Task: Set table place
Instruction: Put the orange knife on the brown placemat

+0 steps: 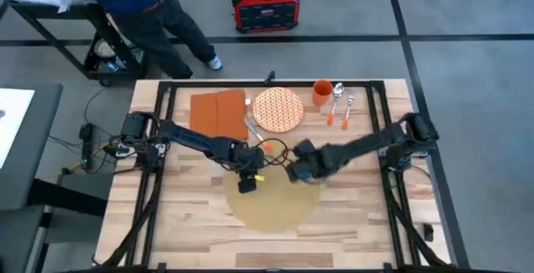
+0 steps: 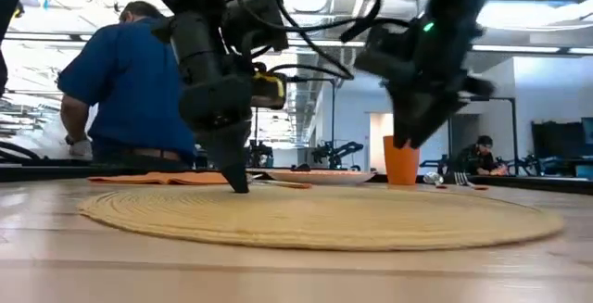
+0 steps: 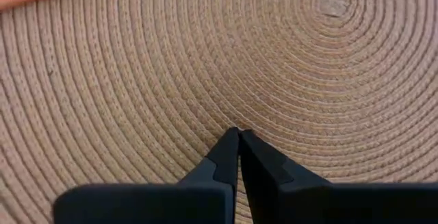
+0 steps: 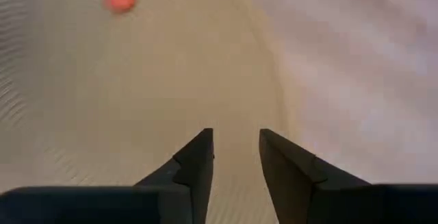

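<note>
Placemat (image 1: 271, 206) at table (image 1: 192, 223) centre, toward 6 o'clock edge. Left gripper (image 1: 247, 185) on its left half, tips down on the weave; right gripper (image 1: 298, 173) above 1 o'clock rim (contact unclear). At 12 o'clock from mat: plate (image 1: 278, 109). Napkin (image 1: 217, 111) at plate's 9 o'clock, cup (image 1: 323, 92) at 2 o'clock, cutlery (image 1: 340, 104) beyond cup.

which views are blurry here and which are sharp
Right wrist view: smeared, placemat weave washed out past the right gripper. Left wrist view: crisp, coils clear around the shut left gripper. Low view: arms dark against bright ceiling lights.
</note>
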Available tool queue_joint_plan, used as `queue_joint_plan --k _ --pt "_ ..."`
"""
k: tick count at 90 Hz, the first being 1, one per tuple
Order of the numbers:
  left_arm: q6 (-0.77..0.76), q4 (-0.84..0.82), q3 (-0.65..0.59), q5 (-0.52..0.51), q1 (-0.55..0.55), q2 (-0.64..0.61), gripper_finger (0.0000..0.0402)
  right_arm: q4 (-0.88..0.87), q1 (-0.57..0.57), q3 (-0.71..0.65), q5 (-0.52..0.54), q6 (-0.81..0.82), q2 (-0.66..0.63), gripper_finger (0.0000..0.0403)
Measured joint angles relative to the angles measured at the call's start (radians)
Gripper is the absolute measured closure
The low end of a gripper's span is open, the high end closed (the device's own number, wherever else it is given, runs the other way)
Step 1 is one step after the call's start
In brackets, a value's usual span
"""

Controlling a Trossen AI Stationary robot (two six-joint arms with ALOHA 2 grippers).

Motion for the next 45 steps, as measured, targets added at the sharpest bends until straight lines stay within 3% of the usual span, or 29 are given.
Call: queue_joint_plan --k 13,24,28,35,45 --pt "-0.04 -0.057 -0.001 -0.018 0.009 0.0 0.0402 0.011 -0.044 -0.001 0.027 -0.083 -0.091 0.0328" --pt "-0.055 -0.06 -0.001 -0.019 0.007 0.0 0.0402 -0.033 -0.061 -0.001 0.173 -0.104 -0.241 0.036" --pt "-0.063 -0.06 -0.001 -0.019 0.002 0.0 0.0402 -0.026 -0.098 0.001 0.181 -0.141 -0.295 0.0382" --pt "-0.078 -0.054 -0.002 -0.021 -0.006 0.0 0.0402 0.016 -0.214 0.003 0.102 -0.253 -0.339 0.0397" --pt "-0.093 -0.045 -0.002 -0.025 -0.016 0.0 0.0402 0.177 -0.415 0.0 -0.157 -0.458 -0.288 0.0402"
